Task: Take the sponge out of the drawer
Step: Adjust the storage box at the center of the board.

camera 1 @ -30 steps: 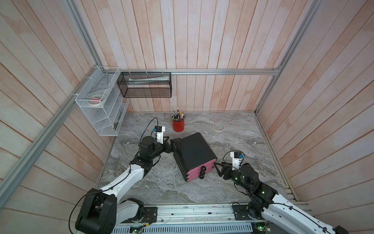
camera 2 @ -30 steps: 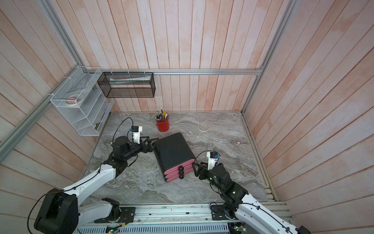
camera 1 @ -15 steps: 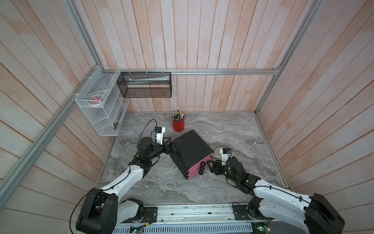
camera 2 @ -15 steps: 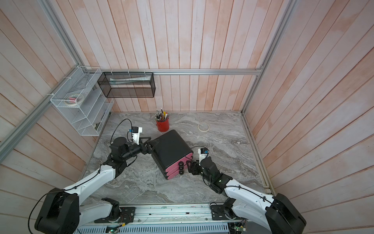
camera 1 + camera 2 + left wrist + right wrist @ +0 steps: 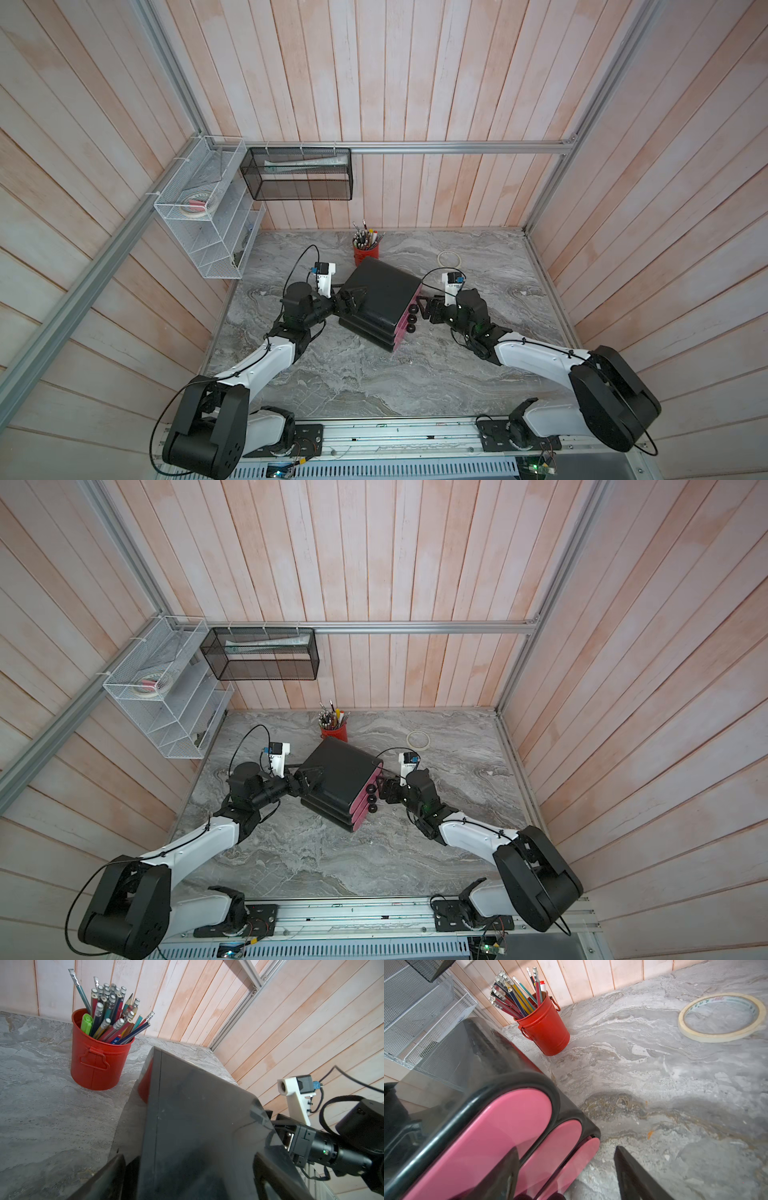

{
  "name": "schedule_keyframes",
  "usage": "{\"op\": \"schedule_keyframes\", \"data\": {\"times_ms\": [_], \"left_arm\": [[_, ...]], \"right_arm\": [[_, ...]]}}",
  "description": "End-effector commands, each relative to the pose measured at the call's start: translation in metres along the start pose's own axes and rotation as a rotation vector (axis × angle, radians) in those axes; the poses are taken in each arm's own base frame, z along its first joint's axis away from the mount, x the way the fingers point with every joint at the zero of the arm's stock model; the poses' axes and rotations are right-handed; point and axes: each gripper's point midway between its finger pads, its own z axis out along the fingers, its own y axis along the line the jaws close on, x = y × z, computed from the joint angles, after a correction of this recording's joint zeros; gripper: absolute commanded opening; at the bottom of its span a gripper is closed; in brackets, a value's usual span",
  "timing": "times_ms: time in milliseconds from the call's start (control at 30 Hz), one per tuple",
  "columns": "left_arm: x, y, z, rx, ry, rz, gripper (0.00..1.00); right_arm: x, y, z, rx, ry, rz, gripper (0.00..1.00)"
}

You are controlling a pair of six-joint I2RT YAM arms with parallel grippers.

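In both top views the black drawer unit (image 5: 382, 293) (image 5: 340, 771) is sitting skewed in the middle of the marble table (image 5: 374, 374), its pink fronts and three knobs (image 5: 412, 319) facing about 4 o'clock. The left claw (image 5: 347, 300) is reaching in from 9 o'clock, spread wide and straddling the unit's rear corner; whether it is pressing on it I cannot tell. The right claw (image 5: 426, 309) is hovering at 3 o'clock, just beside the knobs, released and carrying nothing. A red pencil pot (image 5: 365, 251) is standing at 12 o'clock, just beside the unit, and a tape roll (image 5: 450, 259) is lying at 2 o'clock.

The left wrist view is looking along the unit's glossy top, with one finger (image 5: 108, 1178) beside its side wall and the other (image 5: 270, 1176) over the top.

The right wrist view is showing all three pink drawers (image 5: 500, 1136) pushed shut, the fingers (image 5: 633, 1176) standing apart in front of them. The sponge is hidden; which drawer is holding it I cannot tell.
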Motion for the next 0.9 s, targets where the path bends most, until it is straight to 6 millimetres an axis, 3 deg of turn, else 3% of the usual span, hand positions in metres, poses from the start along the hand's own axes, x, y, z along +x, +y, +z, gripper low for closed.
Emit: {"op": "schedule_keyframes", "data": {"times_ms": [0,233,867], "left_arm": [[0.002,-0.008,0.004,0.060,0.008,-0.031,0.96],[0.004,-0.011,0.007,0.091,0.003,-0.071,0.95],[0.010,-0.013,0.003,0.107,-0.021,-0.116,0.94]], "right_arm": [[-0.029,0.028,0.009,-0.133,-0.064,-0.026,0.74],[-0.039,0.033,0.028,-0.178,-0.069,-0.038,0.74],[-0.069,0.046,0.055,-0.326,-0.112,0.006,0.73]]}}
